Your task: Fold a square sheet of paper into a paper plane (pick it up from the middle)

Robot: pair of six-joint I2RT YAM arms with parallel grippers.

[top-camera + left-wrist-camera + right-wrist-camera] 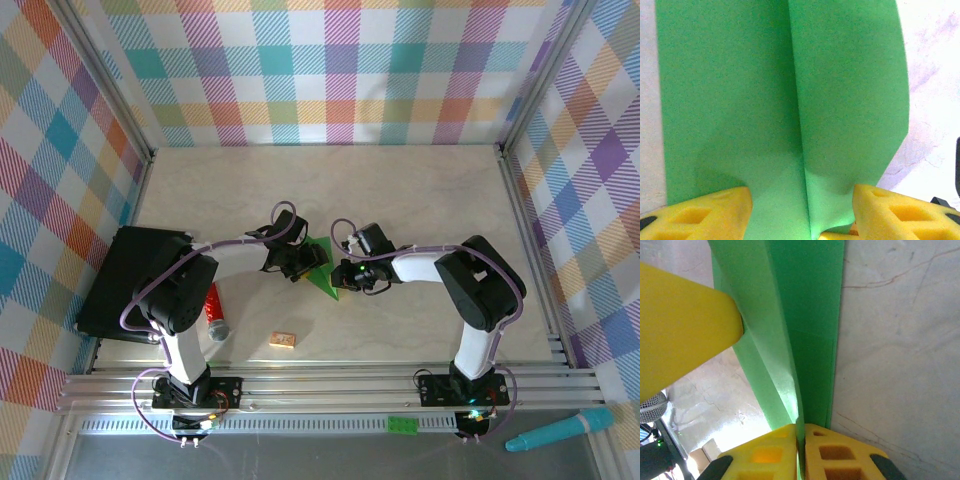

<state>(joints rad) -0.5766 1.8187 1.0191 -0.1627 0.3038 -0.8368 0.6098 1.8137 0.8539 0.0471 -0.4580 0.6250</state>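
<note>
The square sheet of paper (pixel 322 272) is bright green and folded into a narrow pointed shape. It lies on the table between the two grippers at the table's middle. My left gripper (pixel 298 262) is at its left. In the left wrist view the paper (pixel 740 100) shows a centre crease, and the left gripper (pixel 802 212) has its yellow fingers (pixel 710 212) well apart, one on each side, touching the paper. My right gripper (pixel 350 275) is at the paper's right. In the right wrist view the right gripper (pixel 801 440) is shut on the folded edge of the paper (pixel 810 315). The left gripper's finger (pixel 680 325) leans on the paper's flap.
A black pad (pixel 135 285) lies at the left edge, with a red object (pixel 213 310) beside the left arm. A small wooden block (pixel 283 340) sits near the front. On the front rail are a green brick (pixel 403 424) and a teal pen (pixel 560 430).
</note>
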